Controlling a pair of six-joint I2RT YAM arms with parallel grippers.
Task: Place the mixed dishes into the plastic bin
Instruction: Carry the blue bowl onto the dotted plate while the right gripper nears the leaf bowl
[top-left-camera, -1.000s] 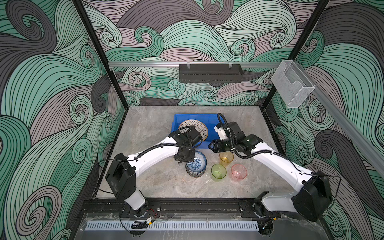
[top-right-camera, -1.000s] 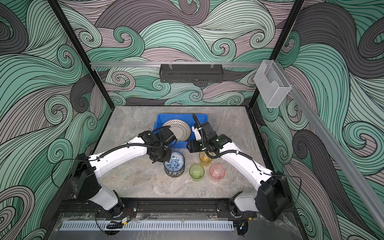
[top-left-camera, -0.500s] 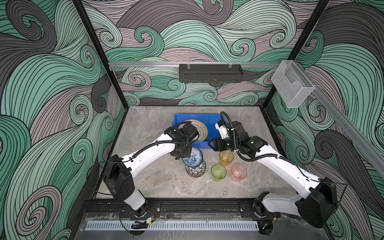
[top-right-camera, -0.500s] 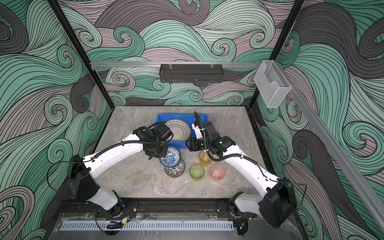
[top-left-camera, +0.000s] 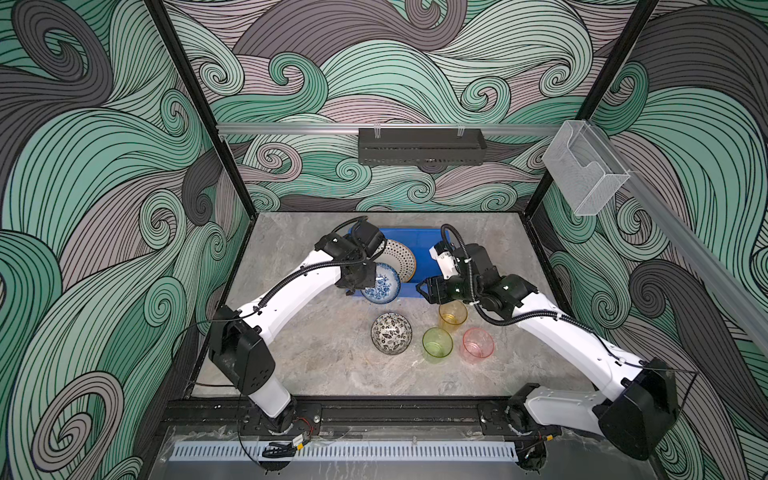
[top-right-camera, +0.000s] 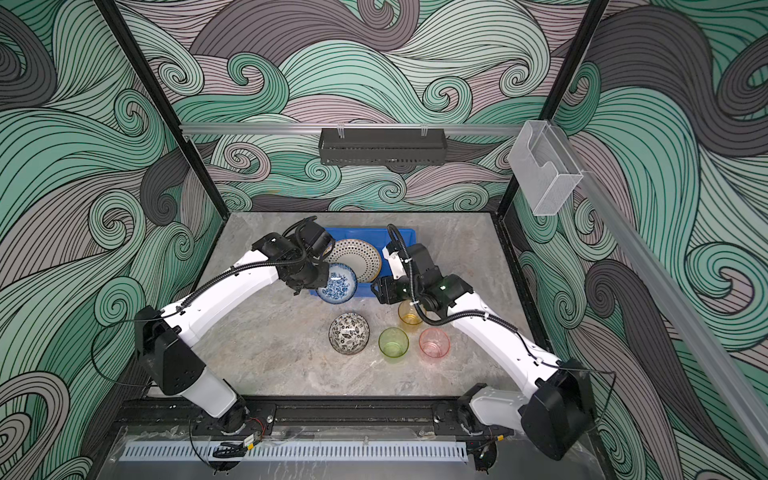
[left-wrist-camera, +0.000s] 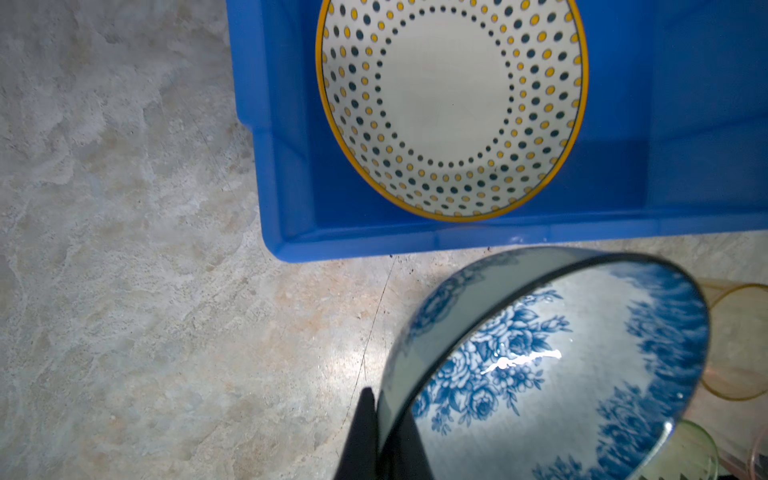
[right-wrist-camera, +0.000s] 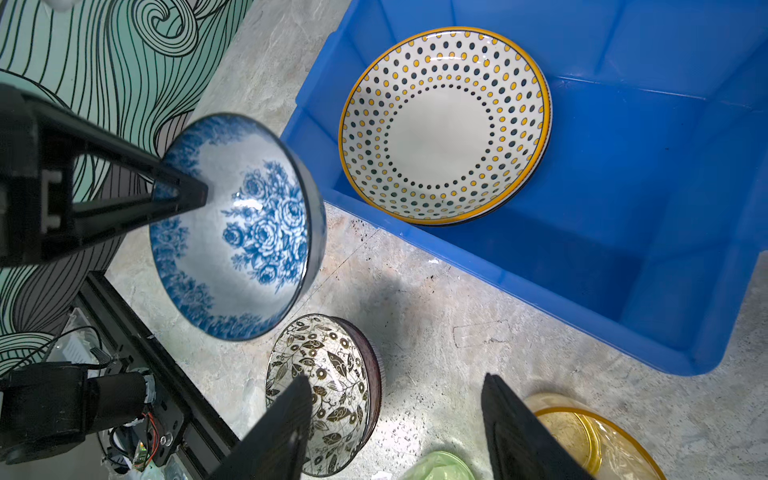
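Left gripper (right-wrist-camera: 183, 193) pinches floral bowl (right-wrist-camera: 249, 249)

Tabletop (top-left-camera: 316, 353) bears bin (top-left-camera: 422, 266), patterned bowl (top-left-camera: 391, 333), orange cup (top-left-camera: 453, 318), green cup (top-left-camera: 437, 344) and pink cup (top-left-camera: 478, 343).

The right end effector (right-wrist-camera: 397, 380) hangs over the table (right-wrist-camera: 457, 299), its fingers spread with nothing between them. A leaf-patterned bowl (right-wrist-camera: 332, 365) sits partly behind one finger and a yellow cup (right-wrist-camera: 598, 440) just beside the other. Farther ahead, the left end effector (right-wrist-camera: 195, 193) pinches the rim of a tilted blue flowered bowl (right-wrist-camera: 249, 249) near the blue bin (right-wrist-camera: 623, 270), where a dotted plate (right-wrist-camera: 440, 124) lies.
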